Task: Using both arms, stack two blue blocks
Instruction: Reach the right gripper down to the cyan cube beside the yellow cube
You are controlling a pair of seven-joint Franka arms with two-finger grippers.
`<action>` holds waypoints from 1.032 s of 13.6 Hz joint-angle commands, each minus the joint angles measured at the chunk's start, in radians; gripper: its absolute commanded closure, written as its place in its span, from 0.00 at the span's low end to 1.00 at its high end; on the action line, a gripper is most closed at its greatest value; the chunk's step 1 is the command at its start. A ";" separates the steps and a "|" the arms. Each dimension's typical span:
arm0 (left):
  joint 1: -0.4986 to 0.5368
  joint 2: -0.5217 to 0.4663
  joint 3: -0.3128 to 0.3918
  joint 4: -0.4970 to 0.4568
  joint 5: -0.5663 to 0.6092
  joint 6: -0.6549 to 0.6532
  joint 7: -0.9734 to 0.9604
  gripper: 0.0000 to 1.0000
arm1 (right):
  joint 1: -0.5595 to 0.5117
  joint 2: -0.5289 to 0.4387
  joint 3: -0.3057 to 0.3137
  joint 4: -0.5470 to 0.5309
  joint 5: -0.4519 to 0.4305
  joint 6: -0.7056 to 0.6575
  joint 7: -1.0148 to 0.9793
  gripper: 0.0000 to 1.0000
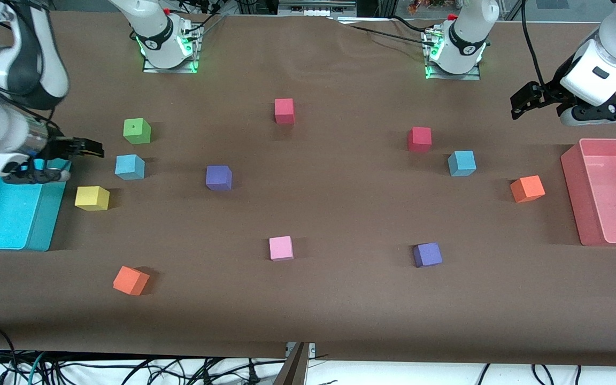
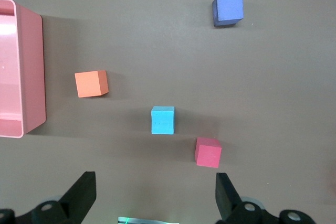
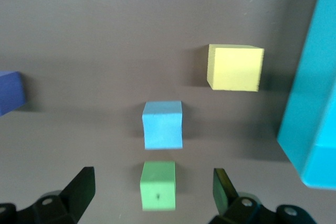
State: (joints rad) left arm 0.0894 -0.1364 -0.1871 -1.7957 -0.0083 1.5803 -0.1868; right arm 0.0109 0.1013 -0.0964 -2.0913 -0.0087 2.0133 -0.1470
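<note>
Two blue blocks, light sky-blue matte cubes, same size as the other cubes, both flat on the table and well apart. One blue block (image 1: 129, 167) sits toward the right arm's end, between the green cube (image 1: 137, 131) and the yellow cube (image 1: 92, 198), near the teal bin (image 1: 40, 224). Other blue block (image 1: 461, 163) sits toward the left arm's end, just beside a red cube (image 1: 420, 139), with an orange cube (image 1: 527, 189) between it and the pink bin (image 1: 572, 182).

Teal bin: nothing visible in the part that shows. Pink bin: nothing in it.

Right gripper (image 1: 90, 148) is over the table between the teal bin's rim and the first blue block, jaws wide, holding nothing. Left gripper (image 1: 522, 104) hangs over the table near the pink bin, jaws wide, holding nothing.
</note>
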 commanded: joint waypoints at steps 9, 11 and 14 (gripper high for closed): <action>-0.005 -0.008 0.009 -0.005 -0.016 0.006 0.010 0.00 | -0.016 0.164 0.001 -0.269 -0.008 0.513 -0.049 0.01; -0.005 -0.008 0.009 -0.005 -0.016 0.006 0.010 0.00 | -0.016 0.169 0.001 -0.273 -0.005 0.513 -0.049 0.26; -0.005 -0.008 0.009 -0.007 -0.016 0.006 0.010 0.00 | -0.017 0.167 0.001 -0.271 -0.005 0.489 -0.033 0.70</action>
State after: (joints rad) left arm 0.0894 -0.1364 -0.1860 -1.7971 -0.0083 1.5808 -0.1869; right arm 0.0096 0.2849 -0.1014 -2.3450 -0.0088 2.5048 -0.1764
